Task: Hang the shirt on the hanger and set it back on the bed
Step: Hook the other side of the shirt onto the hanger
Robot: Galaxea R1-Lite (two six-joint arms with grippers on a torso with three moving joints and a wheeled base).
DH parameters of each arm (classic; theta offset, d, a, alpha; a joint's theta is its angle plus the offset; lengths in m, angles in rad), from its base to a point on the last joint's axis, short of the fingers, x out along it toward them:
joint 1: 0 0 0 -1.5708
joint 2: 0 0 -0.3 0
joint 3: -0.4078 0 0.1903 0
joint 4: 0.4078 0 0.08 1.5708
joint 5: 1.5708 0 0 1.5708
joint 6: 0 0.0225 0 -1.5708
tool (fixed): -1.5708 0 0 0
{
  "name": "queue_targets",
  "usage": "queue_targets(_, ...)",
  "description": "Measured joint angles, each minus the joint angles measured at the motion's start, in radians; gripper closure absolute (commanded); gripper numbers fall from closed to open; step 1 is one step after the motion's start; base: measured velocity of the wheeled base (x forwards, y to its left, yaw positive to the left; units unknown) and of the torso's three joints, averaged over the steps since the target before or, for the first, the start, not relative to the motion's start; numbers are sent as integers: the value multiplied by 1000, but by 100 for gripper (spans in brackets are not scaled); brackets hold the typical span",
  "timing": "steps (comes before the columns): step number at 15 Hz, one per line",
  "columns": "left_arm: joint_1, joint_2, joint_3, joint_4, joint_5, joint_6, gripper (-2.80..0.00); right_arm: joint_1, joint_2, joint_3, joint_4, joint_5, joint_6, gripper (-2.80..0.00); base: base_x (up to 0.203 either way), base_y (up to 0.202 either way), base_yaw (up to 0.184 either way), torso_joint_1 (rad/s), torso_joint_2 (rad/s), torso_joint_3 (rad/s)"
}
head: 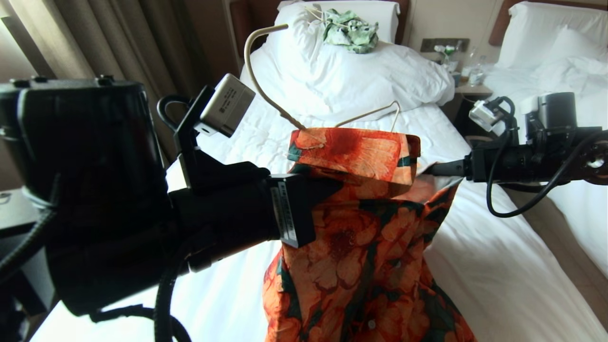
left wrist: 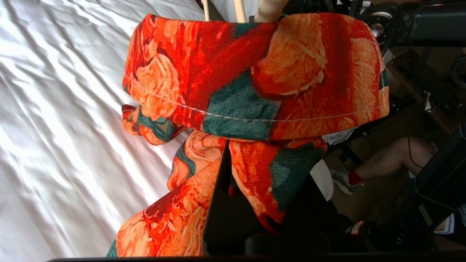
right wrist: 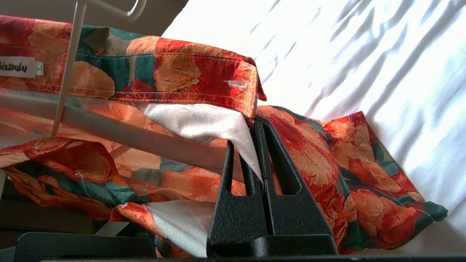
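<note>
The orange-flowered shirt [head: 361, 247] hangs in the air over the bed [head: 479, 270], its collar [left wrist: 255, 72] folded over at the top. The cream hanger [head: 246, 52] sits inside the collar. Its hook curves up to the left and one shoulder wire pokes out behind. My left gripper [head: 327, 187] is shut on the shirt's fabric just under the collar [left wrist: 225, 171]. My right gripper [head: 430, 168] is shut on the shirt's front edge beside the collar end [right wrist: 253, 125]. The hanger's bar [right wrist: 127, 134] runs into the shirt well to the left of the right fingers.
A pale green-and-white garment [head: 351, 28] with its own pale hanger lies on the pillows at the head of the bed. A second white bed [head: 560, 66] stands to the right, past a nightstand [head: 472, 88]. A person's leg [left wrist: 386, 160] shows on the floor beside the bed.
</note>
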Motion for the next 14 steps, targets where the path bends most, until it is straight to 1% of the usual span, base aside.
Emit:
queue_targets(2,-23,1,10,0,0,-16,0,1,5,-13,0,-3,1,0,0,0,0,0,0,0)
queue_targets(5,-61,12,8,-4,-1,-18,0,4,11,-33,-2,-6,23,0,0,0,0,0,0,0)
queue_targets(9,-106,19,7,-3,-1,-20,0,4,27,-60,-2,-6,27,0,0,0,0,0,0,0)
queue_targets(14,-129,12,13,-1,0,-20,0,7,41,-74,-17,-5,27,0,0,0,0,0,0,0)
